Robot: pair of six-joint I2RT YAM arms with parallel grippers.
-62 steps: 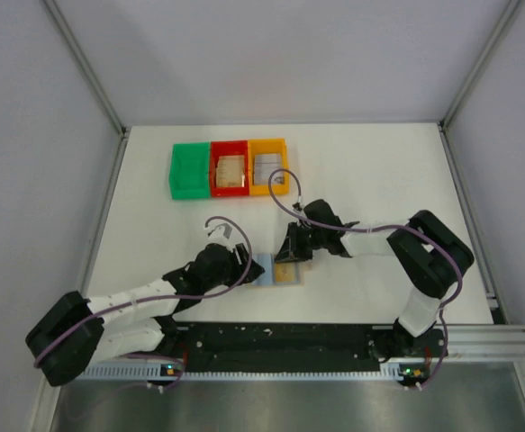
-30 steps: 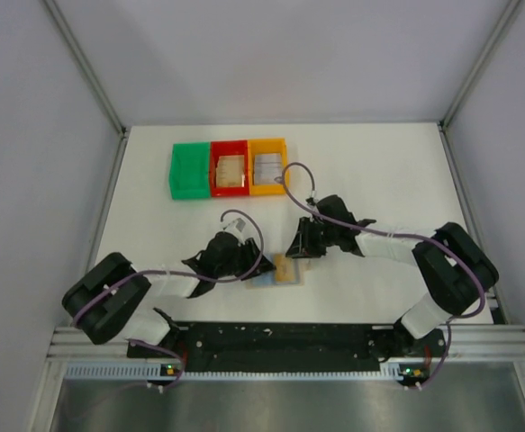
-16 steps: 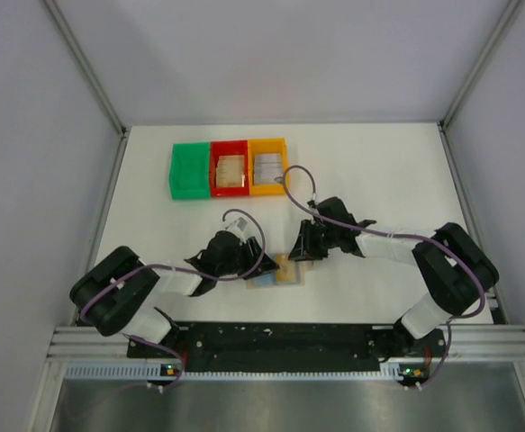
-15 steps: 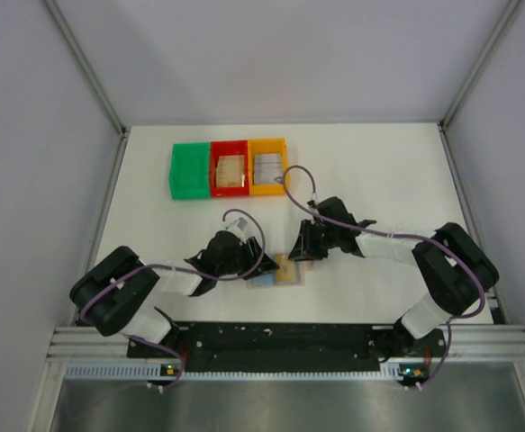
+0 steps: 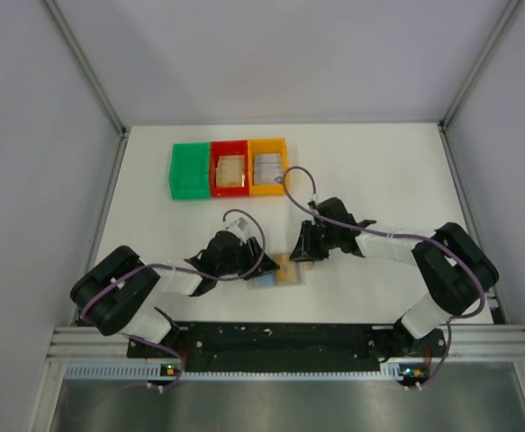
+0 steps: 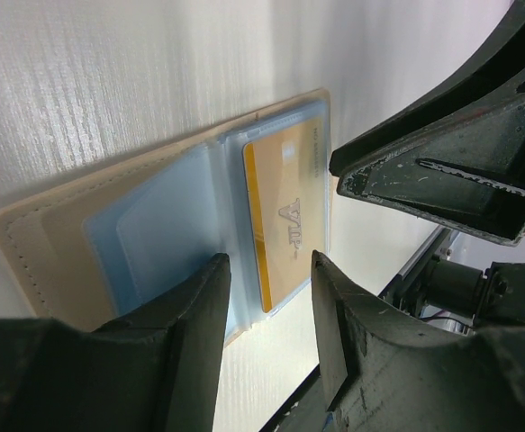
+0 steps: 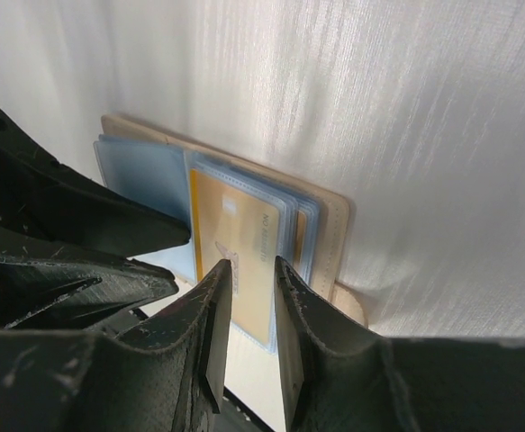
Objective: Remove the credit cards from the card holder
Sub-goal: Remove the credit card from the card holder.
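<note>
The card holder [image 5: 271,274] lies open on the table, tan skin with blue-grey clear sleeves [image 6: 154,234]. A yellow credit card [image 6: 289,216] sits in its top sleeve, also in the right wrist view [image 7: 235,236]. My left gripper [image 5: 247,262] is open at the holder's left half, its fingertips [image 6: 215,270] low over the sleeve edge with nothing between them. My right gripper [image 5: 302,251] hovers just above the yellow card, jaws a narrow gap apart [image 7: 249,270], holding nothing. More sleeves are stacked behind the card.
Three bins stand in a row at the back: green [image 5: 188,171], red [image 5: 215,153] holding tan cards [image 5: 230,171], orange [image 5: 282,148] holding grey cards [image 5: 267,167]. The two grippers face each other closely over the holder. The arms' base rail [image 5: 280,337] runs along the near edge.
The left arm has folded its elbow in while its gripper stays at the holder. The right gripper has crept closer over the yellow card and its jaws have widened slightly.
</note>
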